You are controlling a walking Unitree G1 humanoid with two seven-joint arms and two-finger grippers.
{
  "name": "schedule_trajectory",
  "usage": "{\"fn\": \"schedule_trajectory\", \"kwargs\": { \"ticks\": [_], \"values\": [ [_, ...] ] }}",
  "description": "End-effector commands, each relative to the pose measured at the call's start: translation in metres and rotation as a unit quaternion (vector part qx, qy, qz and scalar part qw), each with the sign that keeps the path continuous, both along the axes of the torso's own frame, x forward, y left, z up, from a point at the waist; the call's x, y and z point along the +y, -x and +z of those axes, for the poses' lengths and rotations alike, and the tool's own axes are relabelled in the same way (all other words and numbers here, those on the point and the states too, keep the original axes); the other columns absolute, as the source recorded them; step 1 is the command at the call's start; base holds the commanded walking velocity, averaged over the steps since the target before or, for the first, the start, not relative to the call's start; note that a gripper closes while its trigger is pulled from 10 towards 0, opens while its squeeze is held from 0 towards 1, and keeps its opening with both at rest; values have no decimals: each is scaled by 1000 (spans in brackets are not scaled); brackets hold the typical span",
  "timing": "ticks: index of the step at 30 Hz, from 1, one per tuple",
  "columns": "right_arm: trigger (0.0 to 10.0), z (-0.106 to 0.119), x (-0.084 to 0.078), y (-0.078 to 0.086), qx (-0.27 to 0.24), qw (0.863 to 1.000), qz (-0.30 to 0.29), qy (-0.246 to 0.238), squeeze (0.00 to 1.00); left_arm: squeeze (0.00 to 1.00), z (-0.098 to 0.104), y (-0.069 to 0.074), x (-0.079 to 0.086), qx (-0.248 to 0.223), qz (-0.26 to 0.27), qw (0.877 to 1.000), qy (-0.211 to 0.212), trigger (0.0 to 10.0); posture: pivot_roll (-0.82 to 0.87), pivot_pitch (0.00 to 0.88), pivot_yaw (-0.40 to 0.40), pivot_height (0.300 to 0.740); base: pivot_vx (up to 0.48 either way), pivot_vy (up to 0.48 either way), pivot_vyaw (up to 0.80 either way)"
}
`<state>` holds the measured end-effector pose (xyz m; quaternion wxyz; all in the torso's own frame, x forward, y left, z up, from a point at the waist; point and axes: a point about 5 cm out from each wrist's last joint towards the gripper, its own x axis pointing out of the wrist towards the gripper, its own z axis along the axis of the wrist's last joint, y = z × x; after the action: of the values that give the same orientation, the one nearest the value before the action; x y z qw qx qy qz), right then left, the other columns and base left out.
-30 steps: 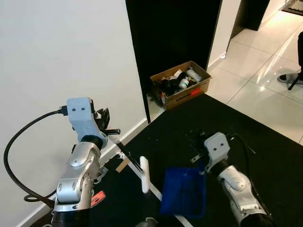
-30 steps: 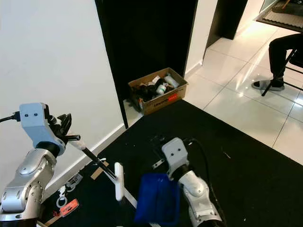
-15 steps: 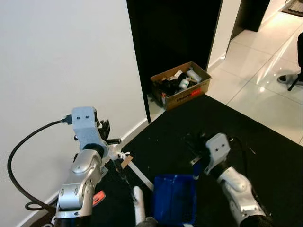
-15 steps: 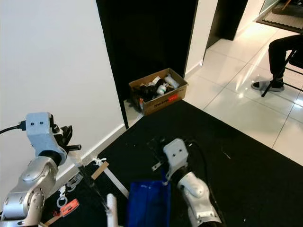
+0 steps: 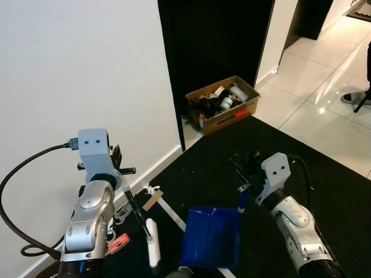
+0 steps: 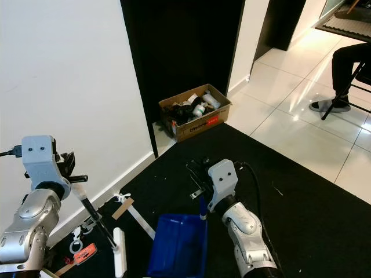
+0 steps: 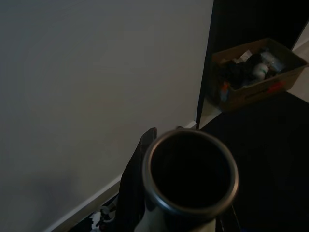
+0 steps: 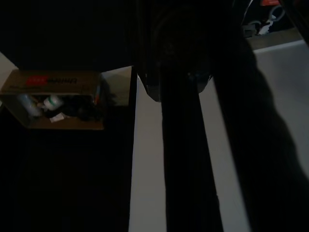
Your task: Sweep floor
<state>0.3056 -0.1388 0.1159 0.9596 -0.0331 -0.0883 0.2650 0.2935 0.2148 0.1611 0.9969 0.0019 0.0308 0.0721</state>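
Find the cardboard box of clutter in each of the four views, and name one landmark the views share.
Left eye view: cardboard box upper middle, by the doorway.
Right eye view: upper middle.
Left wrist view: upper right corner.
Right wrist view: left edge, dim.
Shared landmark: the white wall beside it.

Brush [image 5: 152,249] swung from beside the dustpan [image 5: 210,237] back toward the wall side; white head now sits apart from the pan's left edge, handle more upright under left gripper [image 5: 119,168]. Right gripper [image 5: 246,168] barely moved; the pan shifted slightly left on the black mat [image 5: 324,191] w/ its handle up.
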Motion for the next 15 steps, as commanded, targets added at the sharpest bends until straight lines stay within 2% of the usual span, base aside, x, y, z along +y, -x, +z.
{"fn": "schedule_trajectory", "kwargs": {
  "ticks": [1,6,15],
  "values": [
    [10000,5,0,1,-7,1000,-12,-24,0,0,-3,2,3,3,6,1000,-21,10000,89,129,84,740,0,0,0],
    [10000,6,0,0,1,999,-24,-41,0,0,-10,3,-1,15,-3,1000,-23,10000,80,123,83,740,0,0,0],
    [10000,7,-5,-5,0,998,-54,-31,0,0,-15,4,-6,16,-8,1000,-18,10000,80,110,84,740,0,0,0]
  ]
}}
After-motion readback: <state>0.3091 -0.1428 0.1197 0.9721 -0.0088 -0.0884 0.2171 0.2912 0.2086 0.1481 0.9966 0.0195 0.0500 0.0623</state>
